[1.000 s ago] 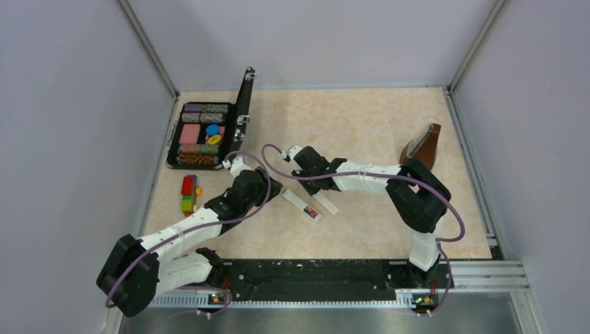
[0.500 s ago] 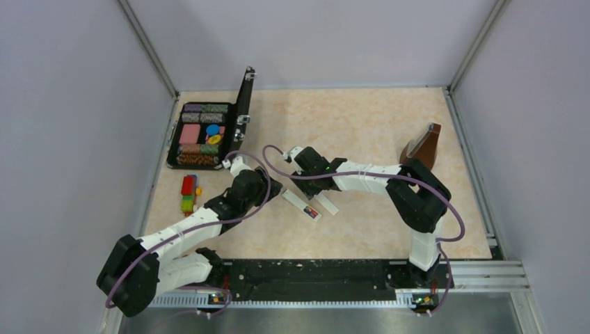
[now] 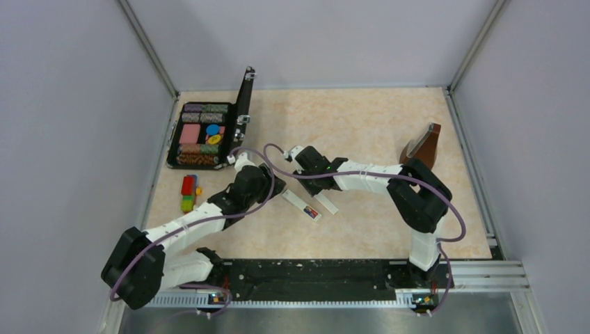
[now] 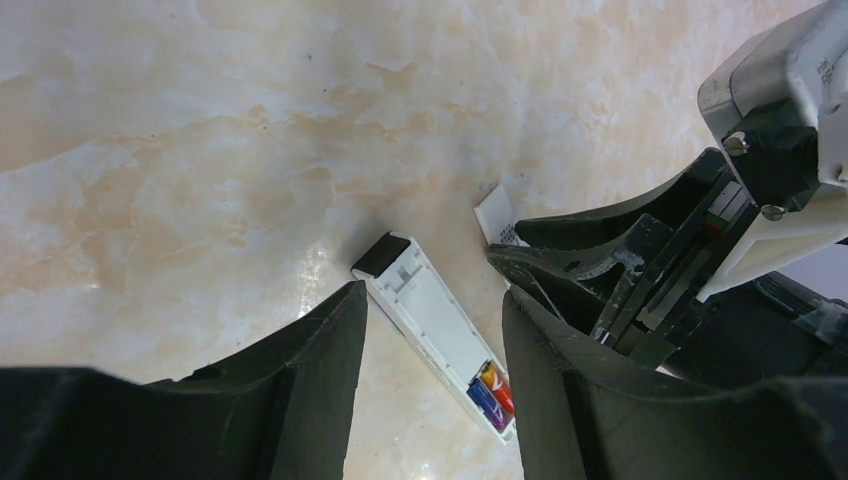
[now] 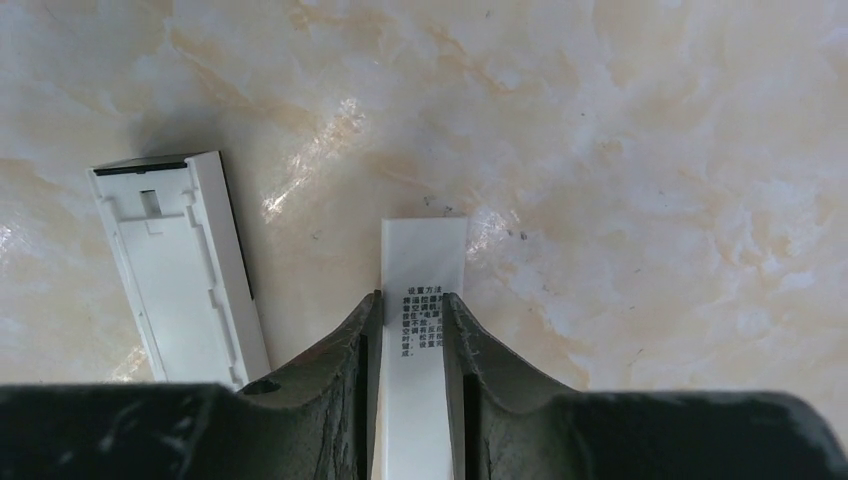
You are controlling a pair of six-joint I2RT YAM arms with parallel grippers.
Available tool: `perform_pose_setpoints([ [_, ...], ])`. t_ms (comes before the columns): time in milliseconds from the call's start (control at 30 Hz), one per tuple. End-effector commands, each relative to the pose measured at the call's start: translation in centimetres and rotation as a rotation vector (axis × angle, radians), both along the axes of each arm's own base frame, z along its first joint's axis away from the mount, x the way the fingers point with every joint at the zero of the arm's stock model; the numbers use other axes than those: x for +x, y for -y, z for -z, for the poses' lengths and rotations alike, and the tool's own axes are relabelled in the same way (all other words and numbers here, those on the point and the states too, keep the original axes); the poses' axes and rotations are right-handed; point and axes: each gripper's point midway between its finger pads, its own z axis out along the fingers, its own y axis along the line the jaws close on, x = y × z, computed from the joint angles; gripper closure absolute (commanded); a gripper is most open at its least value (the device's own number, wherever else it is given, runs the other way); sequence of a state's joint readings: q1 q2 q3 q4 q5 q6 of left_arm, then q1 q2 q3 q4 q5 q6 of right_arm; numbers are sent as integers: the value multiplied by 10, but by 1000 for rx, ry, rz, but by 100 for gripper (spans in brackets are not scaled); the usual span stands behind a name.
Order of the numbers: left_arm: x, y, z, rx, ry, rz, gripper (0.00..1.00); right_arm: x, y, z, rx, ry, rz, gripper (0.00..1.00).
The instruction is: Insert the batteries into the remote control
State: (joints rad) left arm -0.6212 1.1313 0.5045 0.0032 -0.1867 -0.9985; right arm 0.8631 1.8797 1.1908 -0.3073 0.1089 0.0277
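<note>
From above, the one change is on the left. The left arm has swung in a little, bringing the left tool (image 3: 273,188) to the far end of the remote control (image 3: 299,202), which lies unmoved on the surface (image 3: 362,125). The batteries (image 3: 312,212) show as a coloured patch at the remote control's near end. The battery cover (image 3: 328,206) lies just right of it, with the right tool (image 3: 313,186) at the cover's far end. I judge the loading done and the closing step in hand — one arm to steady, one to fit the cover.

The left wrist view adds what the top view hides. The left tool stands apart, straddling the remote control with a gap on each side, and both batteries sit side by side in the open bay.

The right wrist view shows the right tool over the cover — printed side up, just right of the remote control. No batteries appear here.
</note>
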Motion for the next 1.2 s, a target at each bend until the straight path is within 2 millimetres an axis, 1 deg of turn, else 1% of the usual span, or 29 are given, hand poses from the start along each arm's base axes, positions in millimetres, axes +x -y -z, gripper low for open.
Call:
perform_pose_setpoints([
  [0, 17, 18, -27, -61, 80, 39, 43, -6, 18, 10, -34, -29, 23, 76],
  [133, 21, 24, -28, -74, 90, 53, 42, -2, 12, -6, 21, 1, 25, 76],
  [233, 24, 28, -27, -80, 96, 63, 42, 1, 11, -14, 54, 3, 30, 75],
  [367, 30, 36, -28, -97, 105, 84, 42, 3, 15, -13, 69, -13, 40, 75],
  [500, 37, 45, -30, -104, 108, 107, 42, 5, 17, -11, 87, -31, 50, 82],
  [567, 40, 48, -26, -99, 98, 115, 43, 4, 17, -11, 103, -41, 53, 87],
  [700, 43, 53, -19, -97, 82, 126, 44, 6, 19, -11, 119, -46, 73, 92],
  [767, 44, 56, -15, -97, 69, 136, 44, 8, 20, -12, 125, -45, 83, 93],
  [867, 44, 61, -8, -94, 47, 159, 45, 9, 20, -20, 169, -62, 106, 93],
  [933, 46, 65, -5, -94, 41, 169, 45, 12, 25, -27, 195, -67, 153, 92],
  [1000, 46, 69, -2, -93, 38, 189, 46, 12, 33, -35, 220, -77, 216, 88],
  [1100, 50, 73, -1, -73, 51, 222, 46, 8, 52, -44, 250, -108, 341, 77],
  [1133, 52, 74, -3, -61, 64, 231, 46, 5, 58, -48, 271, -120, 386, 75],
  [1167, 56, 76, -6, -49, 78, 243, 46, 2, 67, -49, 280, -131, 451, 70],
])
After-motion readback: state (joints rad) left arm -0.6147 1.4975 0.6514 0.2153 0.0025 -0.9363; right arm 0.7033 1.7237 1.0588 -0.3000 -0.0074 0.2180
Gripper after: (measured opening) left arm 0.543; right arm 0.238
